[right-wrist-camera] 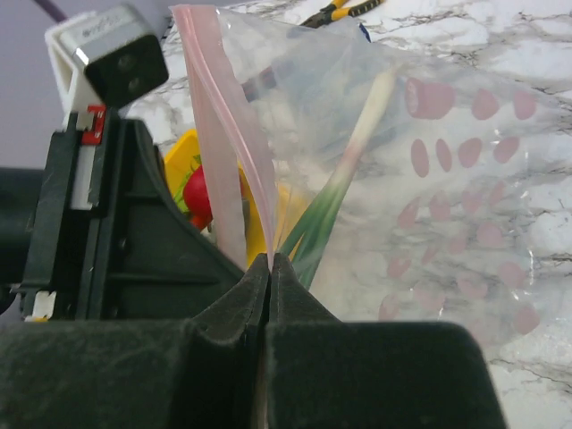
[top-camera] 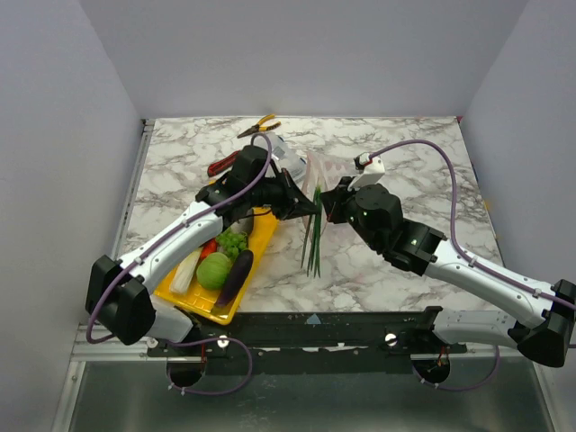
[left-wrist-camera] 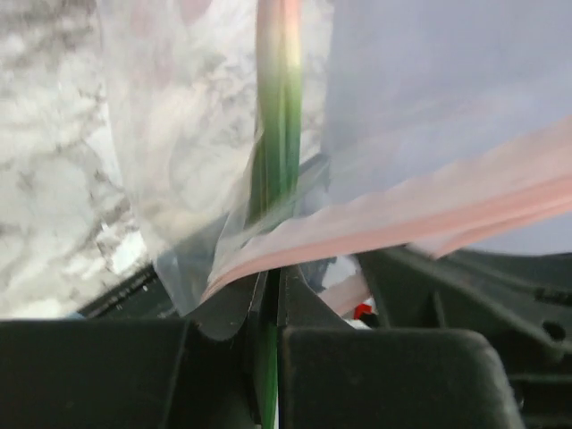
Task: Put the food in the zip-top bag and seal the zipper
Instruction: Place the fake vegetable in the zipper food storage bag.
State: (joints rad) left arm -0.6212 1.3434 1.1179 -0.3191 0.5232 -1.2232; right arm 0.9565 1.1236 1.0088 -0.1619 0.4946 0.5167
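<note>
The clear zip-top bag (top-camera: 317, 169), printed with pink dots, is held up at mid table. My right gripper (top-camera: 329, 205) is shut on the bag's pink zipper strip (right-wrist-camera: 223, 134) at the mouth edge, fingertips pinched together (right-wrist-camera: 269, 264). My left gripper (top-camera: 301, 205) is shut on the leek (top-camera: 313, 238), whose green leaves hang below it. In the left wrist view the green stalk (left-wrist-camera: 279, 134) runs up from the closed jaws (left-wrist-camera: 273, 286) past the zipper (left-wrist-camera: 402, 219) into the bag. In the right wrist view the leek (right-wrist-camera: 344, 188) lies inside the bag (right-wrist-camera: 447, 179), white end up.
A yellow tray (top-camera: 229, 313) at the left holds a green cabbage (top-camera: 214, 270), purple eggplant (top-camera: 236, 274), green grapes (top-camera: 232, 243) and a red tomato (top-camera: 209, 247). Yellow-handled pliers (top-camera: 258, 124) lie at the far edge. A red-handled tool (top-camera: 222, 164) lies behind the left arm.
</note>
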